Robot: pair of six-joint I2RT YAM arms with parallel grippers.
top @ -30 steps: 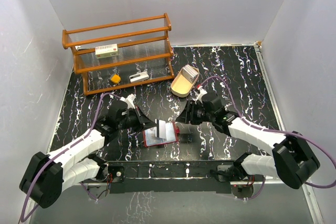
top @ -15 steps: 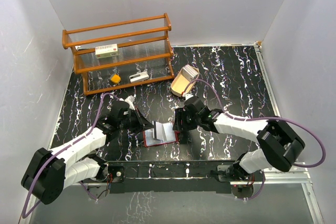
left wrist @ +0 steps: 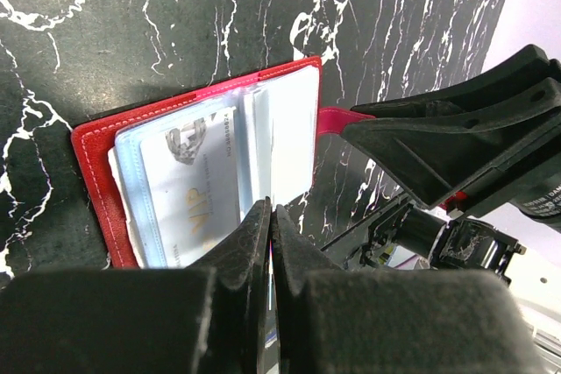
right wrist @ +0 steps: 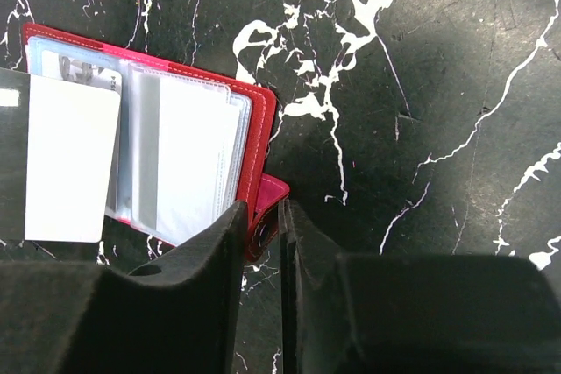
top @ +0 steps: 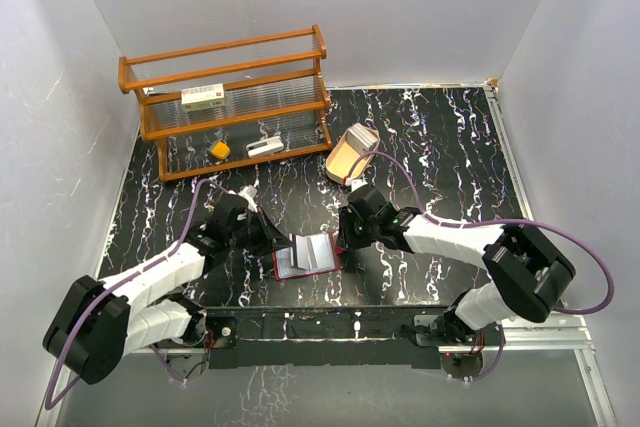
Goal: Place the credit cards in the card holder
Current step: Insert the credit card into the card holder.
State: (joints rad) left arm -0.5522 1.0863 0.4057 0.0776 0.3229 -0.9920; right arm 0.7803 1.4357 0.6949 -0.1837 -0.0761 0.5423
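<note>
Item in hand: dark-red leather-like folding card holder [left wrist: 92, 183], lying open on the black white-veined marble-pattern table [top: 440, 137] just ahead of the arm bases, between my two grippers; pale sleeves fanned up, one printed card [left wrist: 188, 190] seated in a sleeve. Thin whitish plastic credit card [right wrist: 70, 159]: pinched by one edge in the left gripper [left wrist: 270, 212], jaws closed to a sliver on it, held tilted over the sleeves, not in a pocket. Right gripper [right wrist: 265, 216]: jaws narrow, nipping the pinkish-red snap tab [right wrist: 273, 192] at the holder's right edge; I judge this pins the holder. Risks as I read them: card corner catching a sleeve lip and buckling it; card entering between sleeves, not inside one; tab slipping free, so the holder slides or folds; thin card pivoting in the pinch. Surroundings: tan oval tray [top: 350, 155] just behind the right wrist; orange-brown wooden rack [top: 230, 47] far left, a white red-labelled box [top: 203, 97] on a shelf, low down a small yellow piece [top: 219, 150] and a small white piece [top: 264, 147]. None stands in the insertion path; only my two wrists crowd each other.
</note>
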